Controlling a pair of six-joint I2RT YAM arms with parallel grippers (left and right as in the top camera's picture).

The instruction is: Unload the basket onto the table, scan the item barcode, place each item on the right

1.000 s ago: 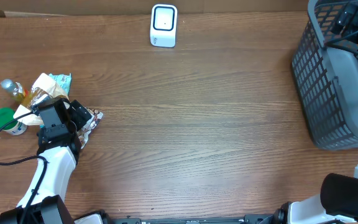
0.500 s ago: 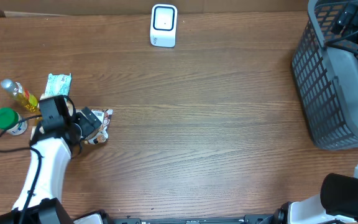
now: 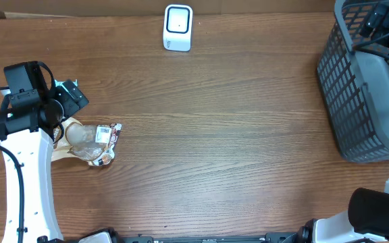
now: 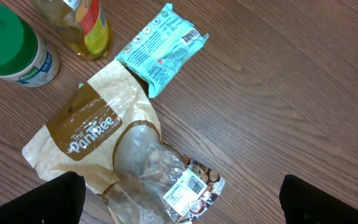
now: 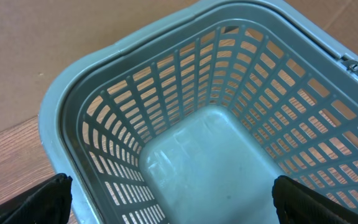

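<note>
Bread bag (image 3: 84, 143): flat on worktop near left edge, barcode label (image 3: 105, 133) up; released since previous frame.
Left gripper (image 4: 182, 202): risen above bag, jaws fully apart, empty.
Right gripper (image 5: 173, 202): unchanged over basket (image 5: 61, 106), right edge, jaws wide, empty.
Scanner (image 3: 177, 28): far edge, well apart from bag.

Packet (image 4: 163, 45) just beside bread bag (image 4: 86, 134)

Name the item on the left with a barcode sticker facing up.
The brown bag: a white barcode sticker sits on its clear end. Bottle and jar show no such sticker.
</note>
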